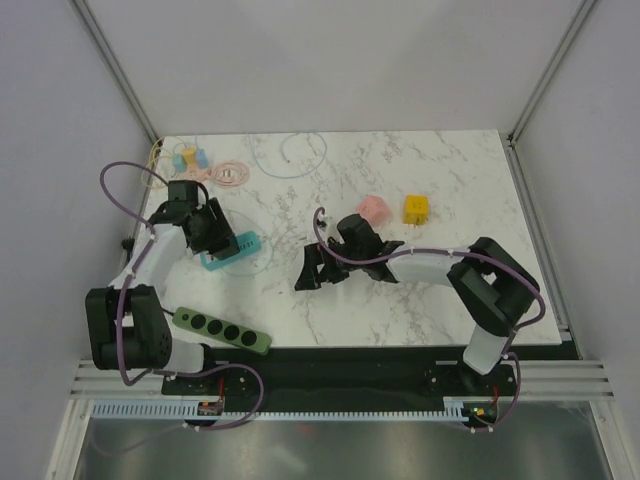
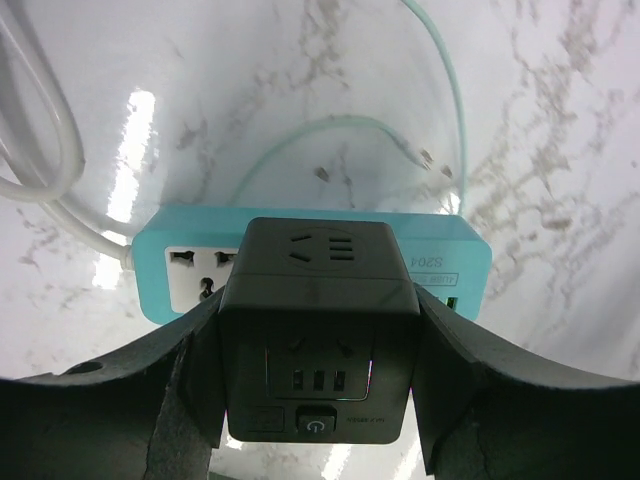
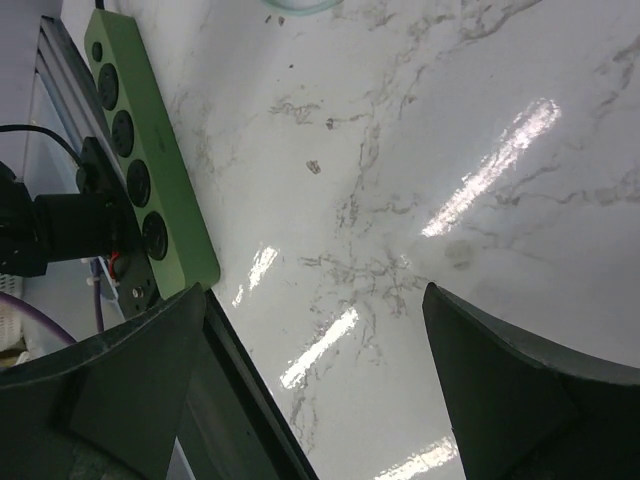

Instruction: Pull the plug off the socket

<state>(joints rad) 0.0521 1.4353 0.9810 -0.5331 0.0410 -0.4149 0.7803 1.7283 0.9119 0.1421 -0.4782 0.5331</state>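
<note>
The plug [image 2: 320, 330], a black cube, sits between the left jaws, which are closed against its two opposite sides. It stands plugged into the face of the blue socket strip [image 2: 455, 262] near the desk's left edge, about halfway back. The strip lies flat, and in the left wrist view its long axis runs side to side. The jaws therefore press along that axis, and the way out is straight up off the strip's face.

The left arm [image 1: 150, 262] is the one on the job. The right jaws stand wide open and empty over the middle of the desk [image 1: 470, 170], well apart from the strip.

A white cord [image 2: 45, 150] leaves the strip's left end, and a thin blue cable [image 2: 445, 120] loops behind it; neither crosses the plug. A green power strip [image 1: 222, 331] lies at the near-left corner. A pink adapter [image 1: 374, 209] and a yellow one [image 1: 417, 210] lie right of centre, out of the way.

Nothing seems to hold the strip down, so it may lift with the plug.
</note>
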